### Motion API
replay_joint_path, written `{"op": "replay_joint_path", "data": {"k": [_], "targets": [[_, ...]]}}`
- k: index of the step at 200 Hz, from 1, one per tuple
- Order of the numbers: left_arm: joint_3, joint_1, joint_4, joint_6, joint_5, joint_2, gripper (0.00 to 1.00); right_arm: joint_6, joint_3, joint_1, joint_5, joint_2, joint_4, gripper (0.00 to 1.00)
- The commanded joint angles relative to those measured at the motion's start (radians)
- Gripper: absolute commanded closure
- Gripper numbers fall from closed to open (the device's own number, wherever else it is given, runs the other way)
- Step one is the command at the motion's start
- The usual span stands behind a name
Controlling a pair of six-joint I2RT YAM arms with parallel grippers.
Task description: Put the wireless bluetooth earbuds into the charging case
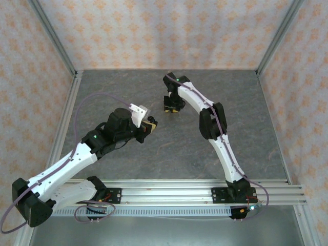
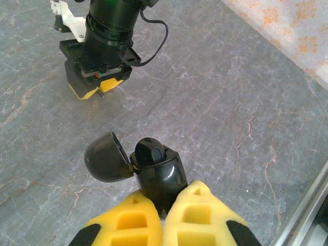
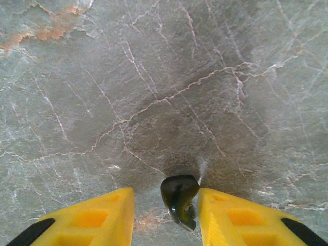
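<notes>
- Earbud [image 3: 179, 197], black, sits between the fingers of the right pincer [image 3: 165, 192], low over the bench [image 3: 154, 77]. In the right wrist view it lies close against the finger on that view's right, with a clear gap to the other.
- I read the right pincer as released, straddling the bud and not yet clenched on it.
- The bud's long axis runs roughly along the fingers, bulb end toward the tips.
- Left pincer [image 2: 165, 192] is clenched on the black case [image 2: 163, 174], lid [image 2: 105, 159] swung open, with a second black bud [image 2: 149, 150] seated on top.
- Key relation: from above, the case lies left of the right pincer and nearer the bases, a short carry away. The right arm is the one on the loose bud; my left is busy holding the case.
- Hard to make out: whether the bud rests on the bench or touches the finger, and its tail end is blurred.
- The case's free socket is hidden behind the seated bud.
</notes>
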Motion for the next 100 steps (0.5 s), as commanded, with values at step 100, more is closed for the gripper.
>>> {"op": "replay_joint_path", "data": {"k": [100], "targets": [[0.006,0.014,0.021,-0.023,0.008,-0.017,1.00,-0.014,0.066,-0.011,0.064,0.056,-0.003,0.67]]}}
